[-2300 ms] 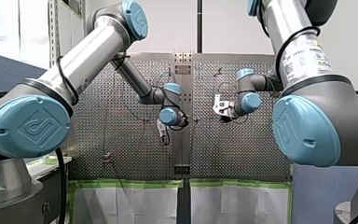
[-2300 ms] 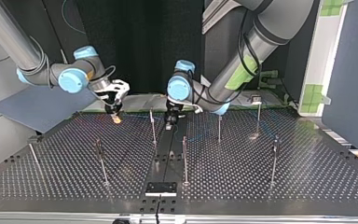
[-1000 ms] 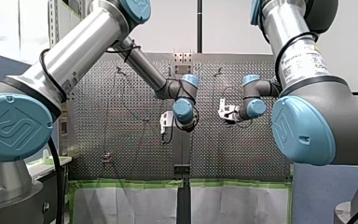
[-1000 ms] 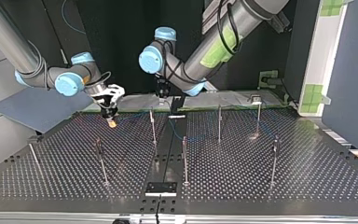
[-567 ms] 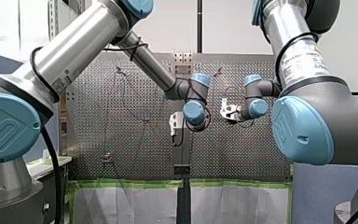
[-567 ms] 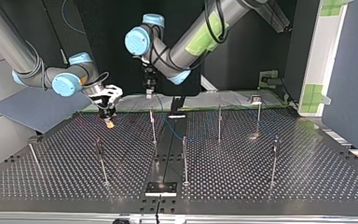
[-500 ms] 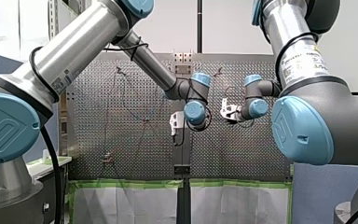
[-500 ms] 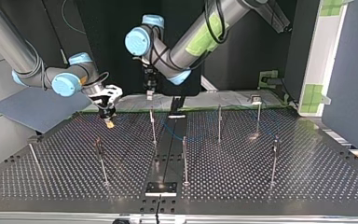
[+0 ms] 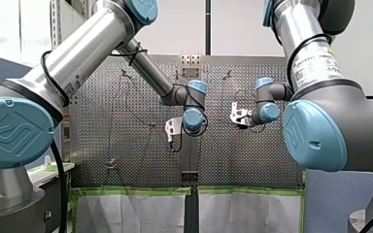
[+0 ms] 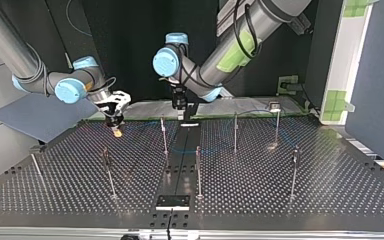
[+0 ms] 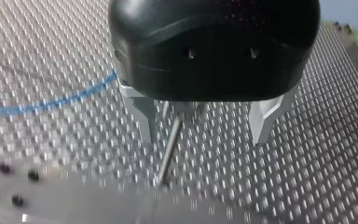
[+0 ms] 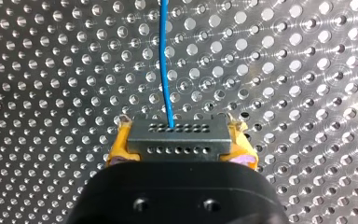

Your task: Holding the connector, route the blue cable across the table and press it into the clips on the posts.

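Perforated steel desk carries thin posts; just above it the right jaws' yellow pads clamp the connector, the blue cable running ahead over the holes. Wide and empty, the left jaws hang with one post showing between them. Light tension and a square downward press should seat the cable at each post.

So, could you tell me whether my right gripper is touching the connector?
Touching: the right wrist view shows my right gripper clamping the connector between its yellow pads.

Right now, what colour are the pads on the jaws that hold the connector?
Yellow-orange; the right wrist view shows the pads best, beside the grey connector.
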